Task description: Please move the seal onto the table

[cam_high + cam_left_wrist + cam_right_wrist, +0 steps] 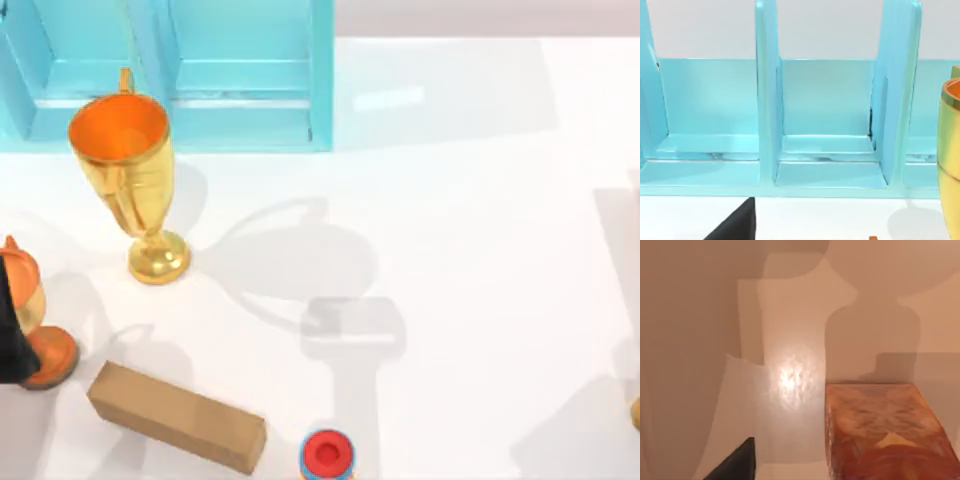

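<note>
Marbled tan-orange seal above glossy white table; gold trophy at ten o'clock, cardboard box at seven. Either arm's grip: cannot tell.

Large plain white glossy table. At far left edge, light-blue open cabinet. Just in front, tall gold trophy cup with orange inside. Near left, long cardboard-brown box lying flat; beside it, red round cap with blue rim.
</note>
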